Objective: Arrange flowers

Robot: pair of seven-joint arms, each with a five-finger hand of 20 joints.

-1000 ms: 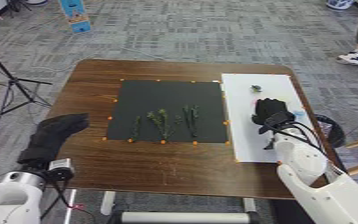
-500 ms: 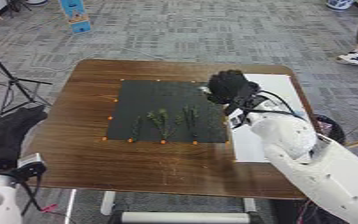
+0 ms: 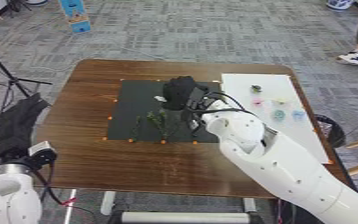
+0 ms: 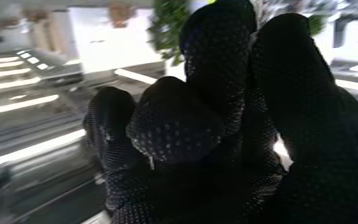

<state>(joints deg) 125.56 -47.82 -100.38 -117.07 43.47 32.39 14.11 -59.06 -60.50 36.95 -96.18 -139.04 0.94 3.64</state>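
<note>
Where the table (image 3: 175, 167) ends, grey carpet (image 3: 193, 30) spreads.

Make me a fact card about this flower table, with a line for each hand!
Flowers: one pink, one pale yellow, two bluish, one dark
Flower place: white sheet, right of the black mat
Stems: green, on the mat
Right hand: over the mat, with something white right by it
Left hand: by the table's left edge

Brown wooden table (image 3: 158, 172); on it, black mat (image 3: 140, 97); white sheet (image 3: 278, 85).
</note>
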